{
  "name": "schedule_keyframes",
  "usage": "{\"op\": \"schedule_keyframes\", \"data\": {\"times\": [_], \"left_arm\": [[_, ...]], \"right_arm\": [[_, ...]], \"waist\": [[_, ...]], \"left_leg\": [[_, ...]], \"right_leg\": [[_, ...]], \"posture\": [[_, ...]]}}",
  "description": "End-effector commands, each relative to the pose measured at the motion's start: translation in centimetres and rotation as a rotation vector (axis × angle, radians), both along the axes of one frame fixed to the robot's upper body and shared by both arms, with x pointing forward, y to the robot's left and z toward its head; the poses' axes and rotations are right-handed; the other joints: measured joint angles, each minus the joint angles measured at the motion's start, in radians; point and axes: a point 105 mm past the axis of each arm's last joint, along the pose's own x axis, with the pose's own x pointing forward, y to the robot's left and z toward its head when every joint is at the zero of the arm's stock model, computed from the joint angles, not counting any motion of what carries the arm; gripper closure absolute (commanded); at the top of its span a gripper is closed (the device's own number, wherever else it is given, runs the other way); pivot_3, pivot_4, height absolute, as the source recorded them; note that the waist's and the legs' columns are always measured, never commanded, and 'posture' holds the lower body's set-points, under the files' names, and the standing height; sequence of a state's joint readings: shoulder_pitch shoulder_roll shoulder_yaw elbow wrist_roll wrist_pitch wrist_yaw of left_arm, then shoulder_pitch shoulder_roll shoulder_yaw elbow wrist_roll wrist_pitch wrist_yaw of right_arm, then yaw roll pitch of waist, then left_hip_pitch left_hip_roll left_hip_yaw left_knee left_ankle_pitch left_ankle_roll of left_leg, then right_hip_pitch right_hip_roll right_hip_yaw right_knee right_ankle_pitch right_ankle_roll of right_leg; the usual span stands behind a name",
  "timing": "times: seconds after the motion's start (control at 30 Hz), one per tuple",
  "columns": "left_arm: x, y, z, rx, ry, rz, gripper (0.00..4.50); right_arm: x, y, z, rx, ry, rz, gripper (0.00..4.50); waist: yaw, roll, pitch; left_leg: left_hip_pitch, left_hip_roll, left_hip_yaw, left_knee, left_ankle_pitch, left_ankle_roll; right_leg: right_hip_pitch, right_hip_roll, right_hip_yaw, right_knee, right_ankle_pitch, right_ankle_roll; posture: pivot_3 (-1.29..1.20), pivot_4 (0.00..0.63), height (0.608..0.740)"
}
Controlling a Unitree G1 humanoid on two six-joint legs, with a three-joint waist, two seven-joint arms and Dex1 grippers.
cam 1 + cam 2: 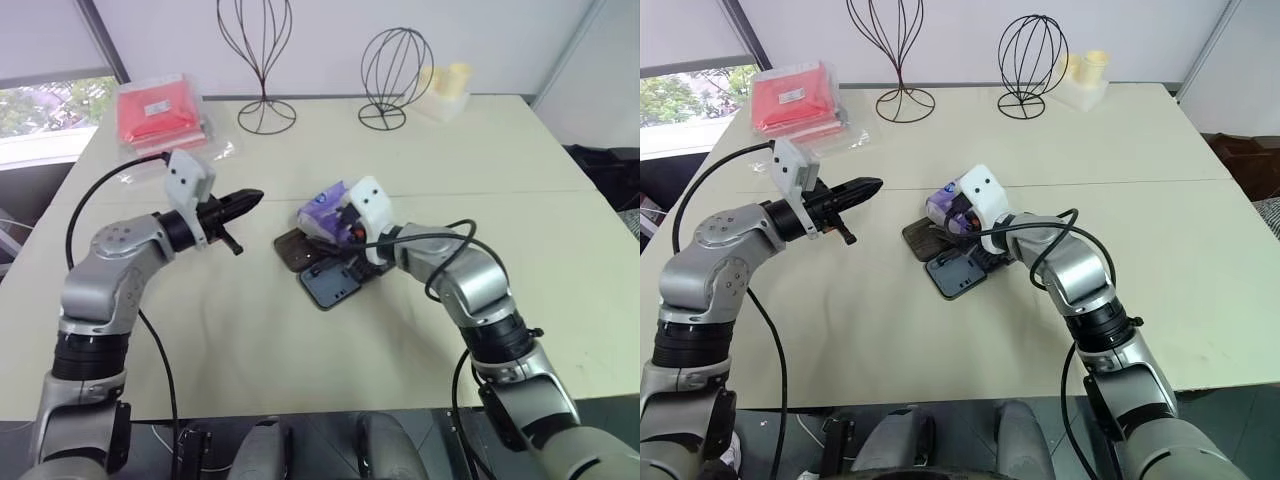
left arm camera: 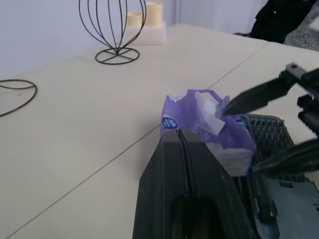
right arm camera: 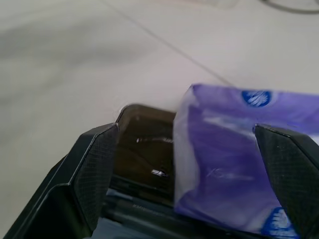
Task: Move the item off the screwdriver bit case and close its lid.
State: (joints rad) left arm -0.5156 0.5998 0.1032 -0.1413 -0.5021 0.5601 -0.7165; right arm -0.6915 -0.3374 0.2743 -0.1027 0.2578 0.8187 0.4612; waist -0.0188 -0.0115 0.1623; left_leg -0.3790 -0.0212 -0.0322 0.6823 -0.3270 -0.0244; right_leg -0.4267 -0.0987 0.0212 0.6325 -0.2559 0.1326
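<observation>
Table (image 1: 250, 350): pale, with a seam line running across it beyond the case.
Screwdriver bit case (image 1: 328, 285): lies open and flat near the table's middle, the grey half nearer, the dark half behind it.
Purple packet (image 1: 325, 213): crumpled plastic with a blue round mark, resting on the far dark part of the case.
Right gripper (image 3: 186, 127): at the case; black fingers (image 3: 94, 169) spread wide, one on each side of the purple packet, not pinching it.
Left gripper (image 1: 252, 198): held above the table, to the left of the case and apart from it, pointing toward the packet; its fingers (image 2: 199, 179) pressed together with nothing between them.
Red packet (image 1: 160, 110): flat, in clear wrap, far left of the table.
Tall wire stand (image 1: 262, 60): upright at the far edge.
Round wire stand (image 1: 395, 70): upright, right of the tall one.
Yellow cups (image 1: 448, 80): on a white box, just beside the round stand.
</observation>
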Motion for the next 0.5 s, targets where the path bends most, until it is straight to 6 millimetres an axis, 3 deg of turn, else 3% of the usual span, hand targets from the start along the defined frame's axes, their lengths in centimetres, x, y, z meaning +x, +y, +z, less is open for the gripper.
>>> {"op": "schedule_keyframes", "data": {"times": [0.03, 0.3, 0.4, 0.5], "left_arm": [[-0.6, 0.0, 1.5, -0.005, -0.072, -0.001, 4.50], [-0.8, 0.1, 1.5, 0.010, -0.078, 0.016, 4.50], [-0.9, 0.2, 1.5, 0.012, -0.080, 0.020, 4.50], [-0.9, 0.1, 1.4, 0.013, -0.079, 0.024, 4.50]], "right_arm": [[1.0, 0.7, 0.5, -0.022, -0.069, -0.002, 0.03], [3.7, -0.3, -2.3, -0.130, -0.113, -0.108, 0.03], [4.0, -0.4, -2.4, -0.132, -0.129, -0.129, 0.81], [3.9, -0.3, -2.3, -0.129, -0.137, -0.128, 2.28]], "waist": [[-0.001, 0.000, 0.000], [-0.002, 0.000, 0.000], [-0.005, 0.000, 0.000], [-0.007, 0.000, 0.000]], "left_leg": [[0.000, 0.000, 0.000, 0.000, 0.000, 0.000], [0.000, 0.000, 0.000, 0.000, 0.000, 0.000], [0.000, 0.000, 0.000, 0.000, 0.000, -0.001], [0.000, 0.000, 0.000, 0.000, 0.000, -0.001]], "right_leg": [[0.000, 0.000, 0.000, 0.000, 0.000, 0.000], [0.000, 0.000, 0.000, 0.000, 0.000, 0.000], [0.000, 0.000, 0.000, 0.000, 0.000, 0.000], [-0.001, 0.000, 0.000, 0.000, 0.000, 0.000]], "posture": [[0.00, 0.150, 0.740], [0.00, 0.150, 0.740], [0.00, 0.150, 0.740], [0.00, 0.150, 0.740]]}}
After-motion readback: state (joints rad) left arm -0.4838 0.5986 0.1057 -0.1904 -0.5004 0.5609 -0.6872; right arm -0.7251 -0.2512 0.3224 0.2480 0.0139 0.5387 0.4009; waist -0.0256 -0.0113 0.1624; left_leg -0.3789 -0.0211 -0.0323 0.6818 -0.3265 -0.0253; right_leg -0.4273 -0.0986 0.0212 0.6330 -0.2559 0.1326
